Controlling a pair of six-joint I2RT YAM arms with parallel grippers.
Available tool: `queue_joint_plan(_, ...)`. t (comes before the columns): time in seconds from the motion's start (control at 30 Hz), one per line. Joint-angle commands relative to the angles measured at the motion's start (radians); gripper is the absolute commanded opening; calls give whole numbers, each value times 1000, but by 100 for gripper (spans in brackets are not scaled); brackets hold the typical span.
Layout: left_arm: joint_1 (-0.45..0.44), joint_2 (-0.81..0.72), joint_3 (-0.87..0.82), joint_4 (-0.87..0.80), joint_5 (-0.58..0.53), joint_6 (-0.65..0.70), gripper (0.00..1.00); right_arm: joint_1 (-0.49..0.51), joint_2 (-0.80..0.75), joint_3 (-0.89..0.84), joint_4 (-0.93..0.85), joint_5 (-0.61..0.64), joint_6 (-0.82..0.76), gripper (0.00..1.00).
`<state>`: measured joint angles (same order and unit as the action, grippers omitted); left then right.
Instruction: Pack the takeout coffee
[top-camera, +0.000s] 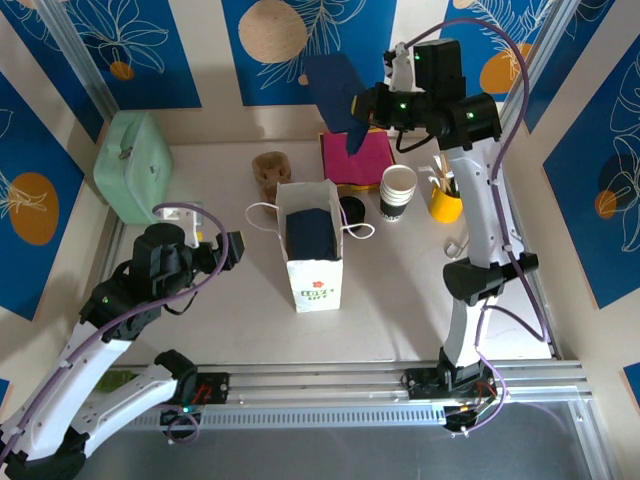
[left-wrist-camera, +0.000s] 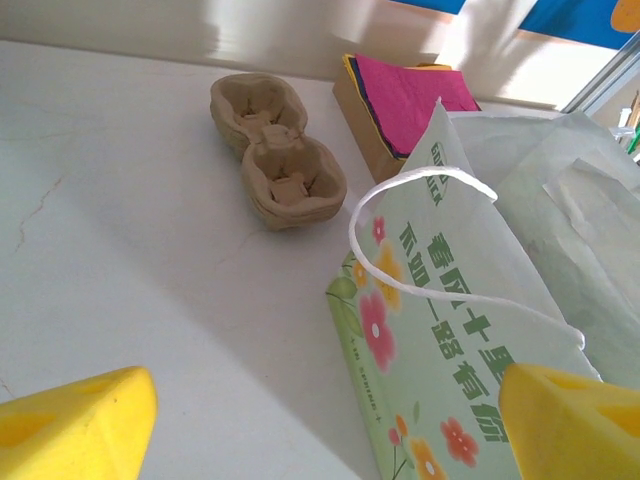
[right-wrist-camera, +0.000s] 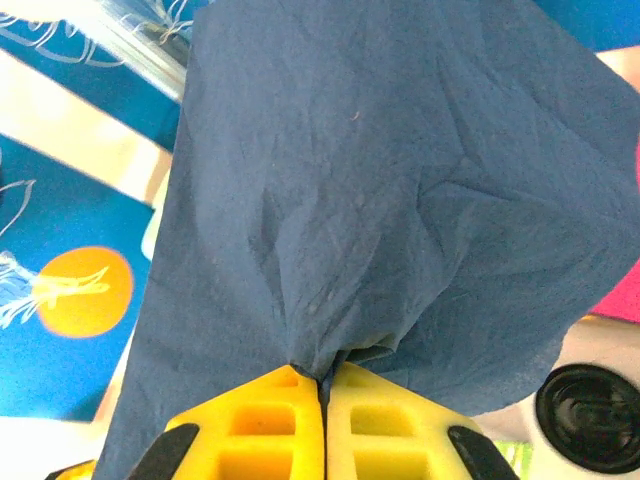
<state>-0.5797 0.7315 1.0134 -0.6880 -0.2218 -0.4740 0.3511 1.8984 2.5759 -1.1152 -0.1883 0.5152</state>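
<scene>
Napkin step, as judged: a dark blue paper napkin (right-wrist-camera: 380, 180) is pinched in the pressed-together right claw (right-wrist-camera: 322, 385), held above the table (top-camera: 400, 290); the left claw (left-wrist-camera: 325, 420) is spread beside the white floral paper bag (left-wrist-camera: 450, 330); lowering into the bag's mouth is called for next; the takeout coffee is presumably hidden inside; green Chinese characters are printed on the bag, not reliably legible.

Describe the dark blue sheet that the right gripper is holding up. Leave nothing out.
The dark blue sheet looks like thin, soft paper, a napkin or tissue, plain and finely creased. The right gripper is shut on one gathered edge, and wrinkles fan out from the pinch between its yellow fingers. The rest spreads open and unfolded, held in the air. Seen from above, it hangs at the far side, partly over the pink napkin stack. Nothing but the gripper seems to touch it.
</scene>
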Motion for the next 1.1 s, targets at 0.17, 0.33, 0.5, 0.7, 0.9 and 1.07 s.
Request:
queue_joint_plan(0.17, 9, -13, -23, 49, 23, -12, 88, 91, -103, -125, -41, -142, 60, 1)
queue_joint_plan(0.33, 10, -15, -47, 78, 25, -11, 88, 179, -170, -222, -31, -55, 79, 0)
queue_joint_plan(0.5, 9, -6, -61, 100, 35, -12, 88, 278, -254, -356, 9, 69, 115, 0)
queue_joint_plan(0.7, 10, -1, -68, 112, 41, -15, 88, 352, -335, -503, 73, 171, 165, 0)
queue_joint_plan(0.9, 9, -1, -76, 117, 45, -20, 88, 411, -375, -598, 113, 230, 186, 0)
queue_joint_plan(1.07, 10, -4, -79, 119, 48, -23, 88, 452, -387, -664, 123, 291, 195, 0)
